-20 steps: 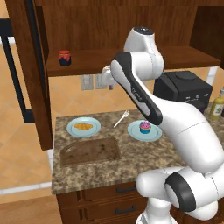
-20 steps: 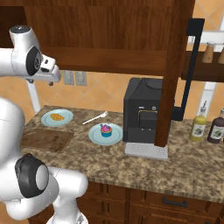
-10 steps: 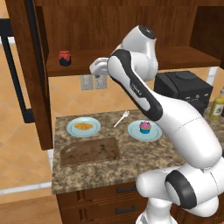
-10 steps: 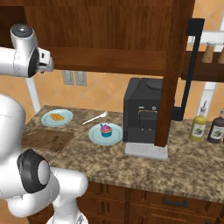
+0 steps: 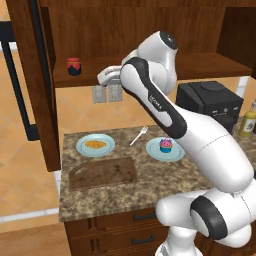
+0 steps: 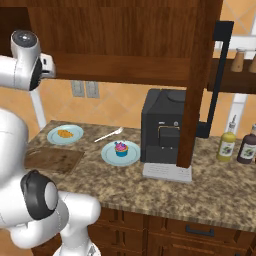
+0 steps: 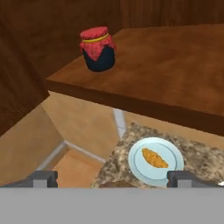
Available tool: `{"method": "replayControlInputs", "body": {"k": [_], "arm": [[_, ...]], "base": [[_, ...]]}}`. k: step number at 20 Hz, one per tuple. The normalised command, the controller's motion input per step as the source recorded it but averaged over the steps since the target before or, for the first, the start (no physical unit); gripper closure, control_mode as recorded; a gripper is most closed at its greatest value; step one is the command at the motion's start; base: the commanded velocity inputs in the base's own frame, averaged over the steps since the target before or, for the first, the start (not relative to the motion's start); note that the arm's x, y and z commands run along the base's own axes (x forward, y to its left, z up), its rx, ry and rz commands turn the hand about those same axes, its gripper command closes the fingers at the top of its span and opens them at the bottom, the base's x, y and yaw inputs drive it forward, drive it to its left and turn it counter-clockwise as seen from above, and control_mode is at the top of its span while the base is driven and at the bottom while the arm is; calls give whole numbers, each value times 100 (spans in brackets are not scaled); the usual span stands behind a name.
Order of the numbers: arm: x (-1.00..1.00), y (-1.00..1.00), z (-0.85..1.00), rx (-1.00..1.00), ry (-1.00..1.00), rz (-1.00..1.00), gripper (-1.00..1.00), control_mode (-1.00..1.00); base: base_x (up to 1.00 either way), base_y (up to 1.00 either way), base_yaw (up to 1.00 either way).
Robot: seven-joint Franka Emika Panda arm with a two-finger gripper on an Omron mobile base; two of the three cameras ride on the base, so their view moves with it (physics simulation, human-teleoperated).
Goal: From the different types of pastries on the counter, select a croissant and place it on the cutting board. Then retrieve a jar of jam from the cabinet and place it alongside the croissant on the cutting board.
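Observation:
The jar of jam (image 7: 98,49), dark with a red cloth lid, stands on the cabinet shelf (image 7: 175,74) near its left end, also visible as the jar (image 5: 74,66). My gripper (image 5: 103,78) hovers at shelf height to the right of the jar, apart from it. In the hand view the fingertips (image 7: 42,178) stand wide apart and the gripper (image 7: 113,179) is open and holds nothing. The croissant (image 5: 95,145) lies on a light-blue plate (image 5: 82,150) on the counter; it is also the croissant (image 7: 154,158) and croissant (image 6: 64,133). The cutting board (image 5: 102,172) lies bare in front of that plate.
A pink-frosted cupcake (image 5: 165,145) sits on a second plate, with a fork (image 5: 139,135) between the plates. A black coffee machine (image 6: 165,132) and bottles (image 6: 227,145) stand to the right. The open cabinet door (image 5: 37,85) hangs left of the shelf.
The arm has swung left along the shelf front, bringing the hand closer to the jar. The pastries, plates and board have not moved.

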Motion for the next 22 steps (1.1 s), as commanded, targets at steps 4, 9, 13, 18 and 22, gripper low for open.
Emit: {"method": "replayControlInputs", "body": {"k": [4,9,13,18,22], "arm": [[1,4,37,0,-18,46,-100,-100],[17,55,8,0,-5,14,-100,-100],[62,70,24,-1,0,0,-100,-100],[42,9,55,0,1,0,-100,-100],[11,11,8,0,1,0,-100,-100]], "base": [[0,0,0],[0,0,0],[0,0,0],[0,0,0],[0,0,0]]}}
